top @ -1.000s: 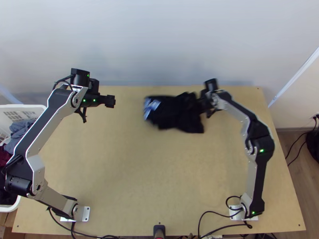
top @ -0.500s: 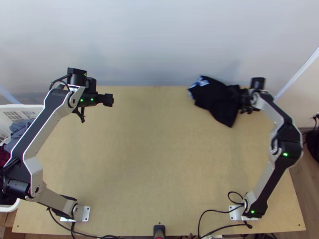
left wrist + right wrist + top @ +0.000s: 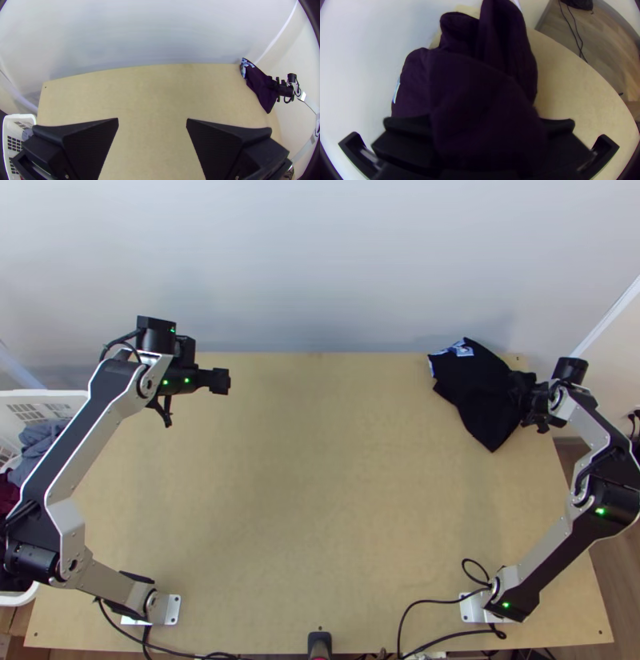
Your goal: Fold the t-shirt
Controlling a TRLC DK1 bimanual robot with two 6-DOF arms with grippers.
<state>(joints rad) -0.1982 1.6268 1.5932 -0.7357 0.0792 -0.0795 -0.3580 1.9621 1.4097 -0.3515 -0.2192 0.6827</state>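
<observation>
A black t-shirt [image 3: 472, 392] is at about 2 o'clock from the middle of the light wooden tabletop [image 3: 320, 500], near the far right corner, as seen from above. It is bunched and creased, with a white-and-blue patch [image 3: 462, 350] at its 11 o'clock edge and a loose corner pointing toward 6 o'clock. The right end effector [image 3: 526, 394] has the cloth gathered at the shirt's 3 o'clock side, clamped between its fingers. In the right wrist view the fabric looks dark purple, bulging over the fingers [image 3: 408, 124] in soft, rounded folds. Which part of the garment is gripped, I cannot tell.

The left end effector [image 3: 218, 381] is over the tabletop at about 11 o'clock, well apart from the shirt and pointing toward 3 o'clock. Its two wide black fingers [image 3: 90, 143] stand apart, with nothing held between them, in the left wrist view.

At 9 o'clock, just beside the tabletop, is a white plastic basket [image 3: 40, 394] holding blue-grey cloth [image 3: 36, 444] and dark red cloth [image 3: 10, 494]. A pale wall [image 3: 320, 268] rises at 12 o'clock. Black cables [image 3: 432, 602] curl along the near edge, between 5 and 7 o'clock.
</observation>
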